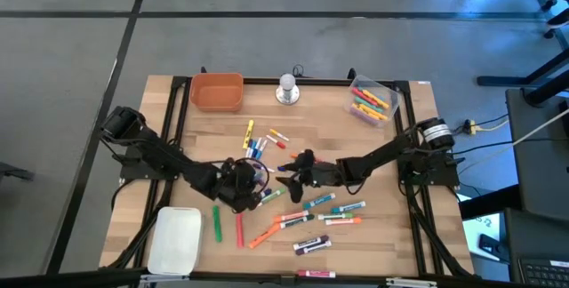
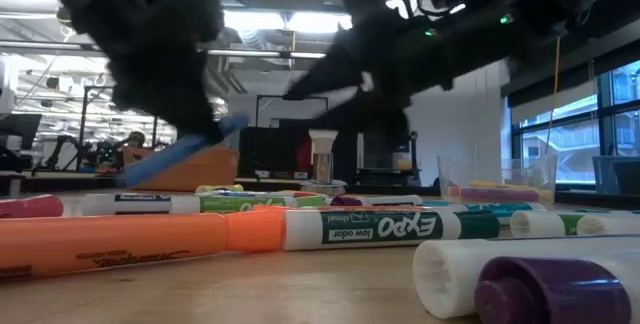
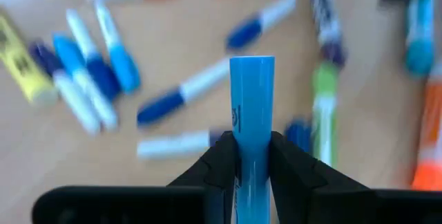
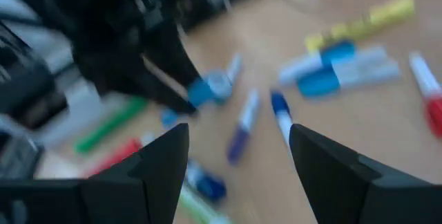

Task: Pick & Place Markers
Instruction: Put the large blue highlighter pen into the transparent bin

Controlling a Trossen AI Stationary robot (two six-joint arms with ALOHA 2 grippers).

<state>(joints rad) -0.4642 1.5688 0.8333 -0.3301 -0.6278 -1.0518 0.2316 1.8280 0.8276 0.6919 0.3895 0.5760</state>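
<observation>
Wooden planks make up the table (image 1: 178,137), framed by a black rail, with a grey floor around it and an open workshop with ceiling lights visible beyond in the low view. At the far edge sits an orange bin (image 1: 216,92); nothing can be made out inside it. Near the far right corner a clear plastic box (image 1: 372,100) holds several markers in yellow, green, pink and orange, lying roughly parallel along the box. Between the two stands a silver round object (image 1: 286,89). A white tray (image 1: 174,240) lies at the near left.

Loose markers (image 1: 311,220) are scattered across the middle and near half of the table, lying flat and pointing in many directions.

The left gripper (image 3: 253,156) is above the table's centre, its fingers pinching a light blue marker (image 3: 251,106) by its lower body. In the low view that marker is lifted clear of the wood and tilted, one end lower toward the left arm's side.

The right gripper (image 4: 238,144) hovers just beside it, fingers spread wide and holding nothing.
</observation>
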